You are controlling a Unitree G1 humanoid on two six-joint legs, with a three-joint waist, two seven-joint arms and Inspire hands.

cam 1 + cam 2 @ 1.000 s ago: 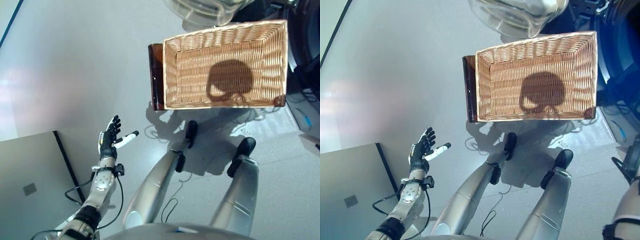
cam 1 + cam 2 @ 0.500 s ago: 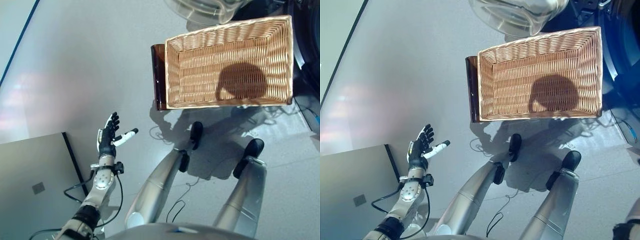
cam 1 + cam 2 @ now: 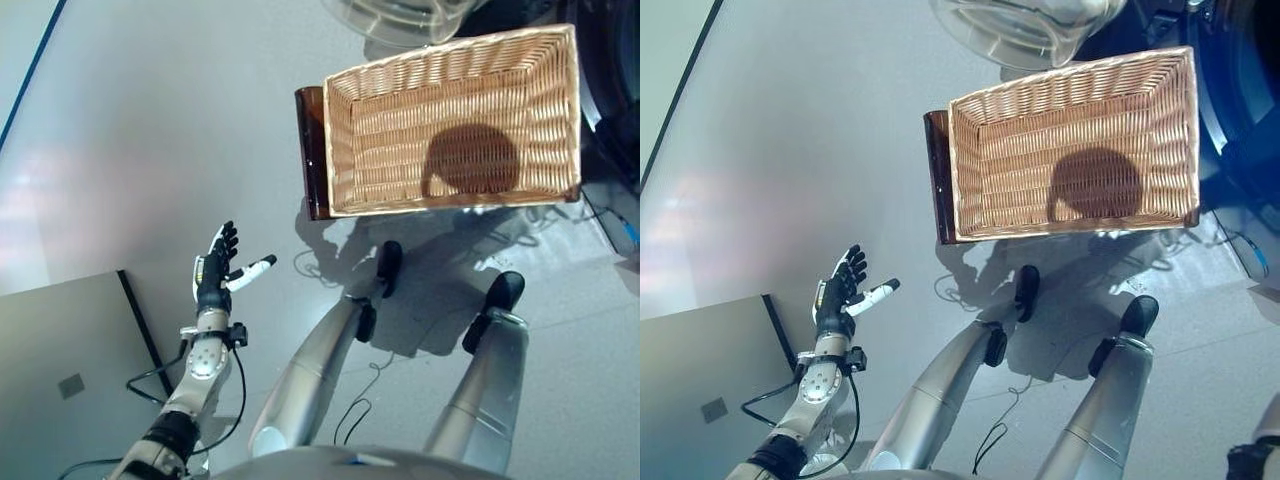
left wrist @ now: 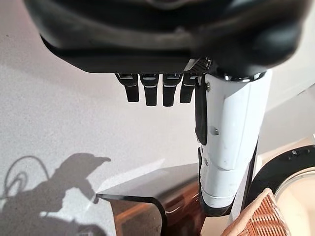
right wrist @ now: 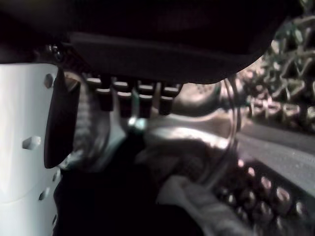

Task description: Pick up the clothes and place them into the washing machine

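Note:
The wicker basket (image 3: 336, 150) stands empty on a brown stand (image 3: 311, 150) in front of me. Behind it hangs the washing machine's clear round door (image 3: 1020, 35); the machine's dark body (image 3: 622, 110) is at the right edge. My left hand (image 3: 213, 280) hovers open over the floor at the lower left, holding nothing; its white thumb (image 4: 231, 137) points out straight. My right hand (image 5: 172, 49) shows only in the right wrist view, with straight fingers and nothing in them. Past it a pale cloth (image 5: 197, 201) lies in a dark space beside perforated metal (image 5: 290, 59).
A grey panel (image 3: 60, 370) with a dark edge lies on the floor at the lower left, close to my left arm. The basket's corner (image 4: 256, 221) and the stand (image 4: 147, 206) also show in the left wrist view. Grey floor (image 3: 150, 120) spreads left of the basket.
The whole picture sways slightly, so the camera has moved. My left hand keeps the same open pose and the basket stays where it was.

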